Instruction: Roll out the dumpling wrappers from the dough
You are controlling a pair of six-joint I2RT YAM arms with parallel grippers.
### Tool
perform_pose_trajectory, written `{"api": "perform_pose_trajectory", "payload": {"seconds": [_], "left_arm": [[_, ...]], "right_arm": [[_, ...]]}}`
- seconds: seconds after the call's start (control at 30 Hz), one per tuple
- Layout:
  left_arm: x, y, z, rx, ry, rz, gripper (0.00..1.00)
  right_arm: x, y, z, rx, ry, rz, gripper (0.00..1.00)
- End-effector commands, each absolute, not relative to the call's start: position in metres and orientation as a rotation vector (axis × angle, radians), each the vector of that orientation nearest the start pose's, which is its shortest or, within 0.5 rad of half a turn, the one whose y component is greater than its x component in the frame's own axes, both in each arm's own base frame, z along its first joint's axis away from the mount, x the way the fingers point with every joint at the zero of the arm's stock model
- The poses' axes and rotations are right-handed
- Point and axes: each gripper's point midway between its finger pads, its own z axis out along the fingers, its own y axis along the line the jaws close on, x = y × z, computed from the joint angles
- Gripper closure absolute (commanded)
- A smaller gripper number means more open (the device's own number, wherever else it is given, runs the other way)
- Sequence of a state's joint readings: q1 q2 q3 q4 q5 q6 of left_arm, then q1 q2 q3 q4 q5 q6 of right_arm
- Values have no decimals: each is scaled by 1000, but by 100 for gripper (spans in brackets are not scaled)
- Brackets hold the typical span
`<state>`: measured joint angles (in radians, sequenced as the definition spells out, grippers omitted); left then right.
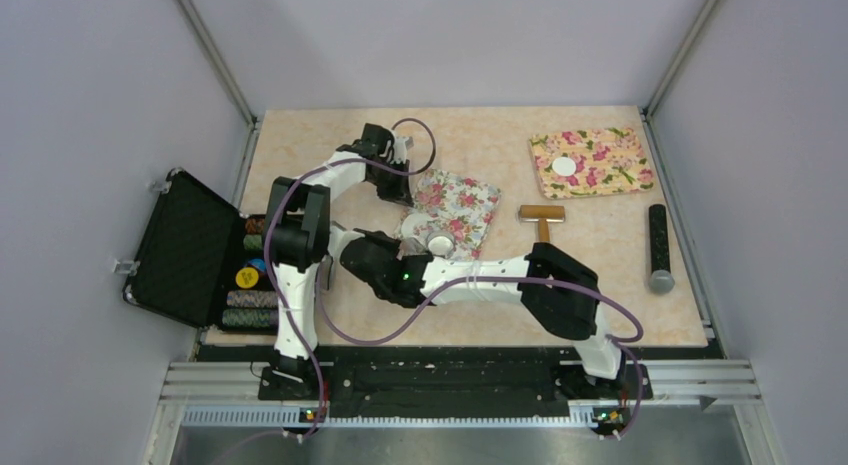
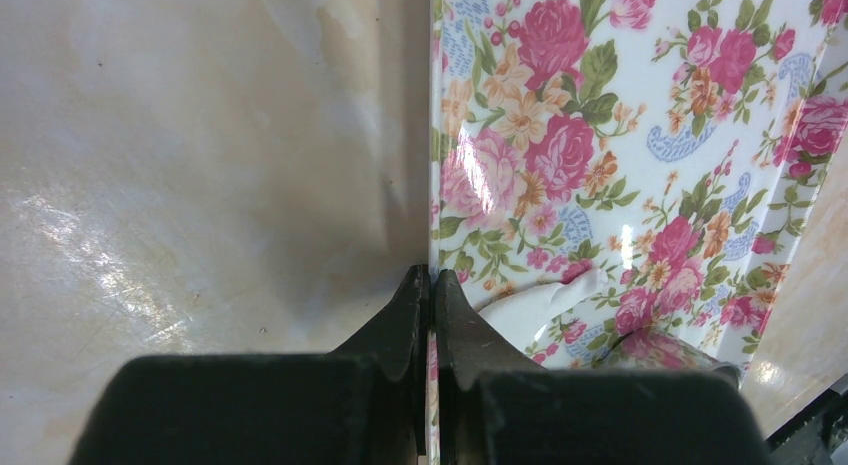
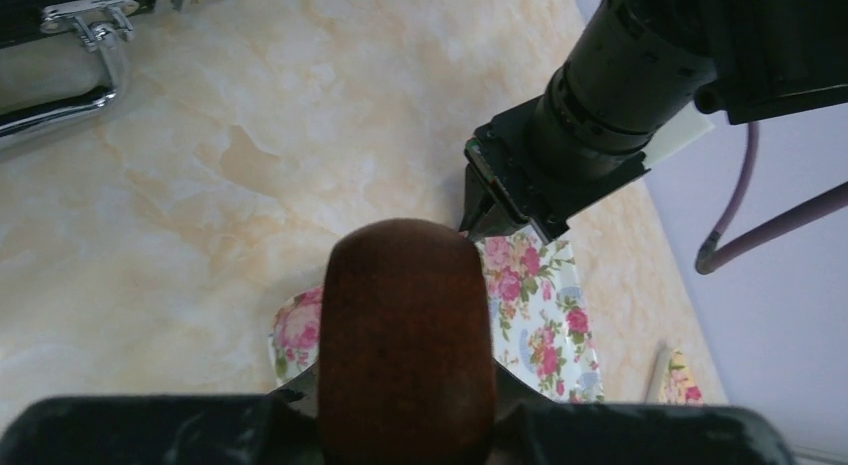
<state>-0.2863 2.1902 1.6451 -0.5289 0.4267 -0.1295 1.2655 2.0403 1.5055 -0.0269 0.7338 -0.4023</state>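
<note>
Top external view first: the dough (image 1: pixel 414 226) is a white patch on the near left corner of the floral mat (image 1: pixel 462 207), out in the middle of the counter (image 1: pixel 480 145), and it sits right between the two hands.

Left hand (image 2: pixel 432 285) comes in from the far side, fingers pressed together on the mat's edge with the sheet nipped between them. From its own camera the white of the dough shows just to the right of the fingertips, lying on the mat.

Right hand (image 3: pixel 405 390) reaches across from the near side, clamped around a brown wooden tool (image 3: pixel 405 305). That tool's long axis runs roughly left to right and doesn't aim at the left hand. It also blocks the right wrist's sight of the dough, so I can't tell whether wood meets dough.

Here's what matters: the dough lies just beside the right hand, and the right is the arm carrying the tool. I'd judge it the one to press and roll while the left pins the mat.

One flat wrapper (image 1: pixel 565 167) lies on a second mat (image 1: pixel 615 165), well apart at the far right.
</note>
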Motion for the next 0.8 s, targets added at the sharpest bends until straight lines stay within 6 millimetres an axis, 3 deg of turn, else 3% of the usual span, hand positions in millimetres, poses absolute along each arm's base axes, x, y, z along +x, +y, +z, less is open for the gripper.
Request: {"api": "perform_pose_trajectory", "payload": {"seconds": [0.0,0.2,0.5,0.77], "left_arm": [[435,-216,33,392,2648,-662,100],[435,-216,33,392,2648,-661,100],[435,-216,32,393,2650,-661,100],[436,-216,33,394,2645,-661,100]], "right_arm": [[305,466,195,-1003,1525,-285,100],[306,468,212,-960,1519,-266,100],[302,473,215,-957,1575,-203,100],[308,471,236,-928,1590,-134,100]]}}
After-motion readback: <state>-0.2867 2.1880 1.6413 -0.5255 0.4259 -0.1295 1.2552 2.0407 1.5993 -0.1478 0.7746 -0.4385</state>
